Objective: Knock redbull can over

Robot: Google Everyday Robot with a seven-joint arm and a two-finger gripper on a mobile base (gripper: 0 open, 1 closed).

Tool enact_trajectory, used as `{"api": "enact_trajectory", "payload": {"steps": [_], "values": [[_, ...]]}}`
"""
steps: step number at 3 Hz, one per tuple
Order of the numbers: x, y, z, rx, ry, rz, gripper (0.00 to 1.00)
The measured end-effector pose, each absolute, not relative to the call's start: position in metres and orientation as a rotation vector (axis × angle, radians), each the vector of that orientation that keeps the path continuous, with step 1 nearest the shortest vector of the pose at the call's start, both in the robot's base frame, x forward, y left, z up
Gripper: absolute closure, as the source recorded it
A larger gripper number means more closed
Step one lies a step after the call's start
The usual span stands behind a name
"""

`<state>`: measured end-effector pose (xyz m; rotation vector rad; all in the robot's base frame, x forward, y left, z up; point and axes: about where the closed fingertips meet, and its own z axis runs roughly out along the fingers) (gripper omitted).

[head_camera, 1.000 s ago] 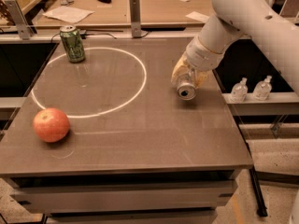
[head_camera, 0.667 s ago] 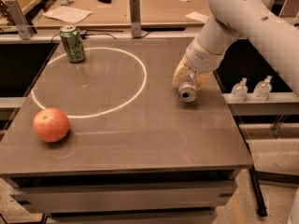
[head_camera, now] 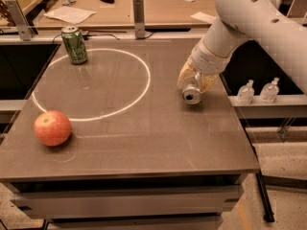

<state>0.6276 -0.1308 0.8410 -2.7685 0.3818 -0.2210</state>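
Change: Hardly anything has shifted in the last second. The slim redbull can (head_camera: pixel 192 95), blue and silver with a shiny top, shows that top a shade lower toward the camera, and the white arm keeps its pose.
Can: It is near the right edge of the grey-brown table (head_camera: pixel 158 147), outside the painted white ring (head_camera: pixel 91 119). It is tipped so its round top faces the camera, with the body hidden under the gripper. Whether it lies flat on the table cannot be told.
Gripper: The yellowish-padded gripper (head_camera: pixel 195 79) sits directly over and behind the can, touching it. Whether it clasps the can or only leans on it cannot be told.
Step in hand: Judging by the tilt, the topple looks nearly finished.
Doing it well: Bring the can down onto its side with gentle pressure directed inward, since the right edge is near and a round can rolls. Then withdraw upward, not sideways, so nothing drags it.
Bystanders: The upright wide green can (head_camera: pixel 74 44) and the red apple (head_camera: pixel 52 128) are well apart and need no contact.
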Motion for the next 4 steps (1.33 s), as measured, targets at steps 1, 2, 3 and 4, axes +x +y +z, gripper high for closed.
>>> {"api": "enact_trajectory", "payload": {"steps": [1,2,3,4], "values": [[0.6277,-0.1314,0.8411,-2.753,0.413,-0.224,0.36],[0.6273,-0.1313,0.8407,-2.745,0.427,-0.222,0.13],[0.6266,-0.1301,0.8422,-2.733,0.430,-0.221,0.00],[0.6266,-0.1302,0.8447,-2.733,0.430,-0.220,0.00]]}}
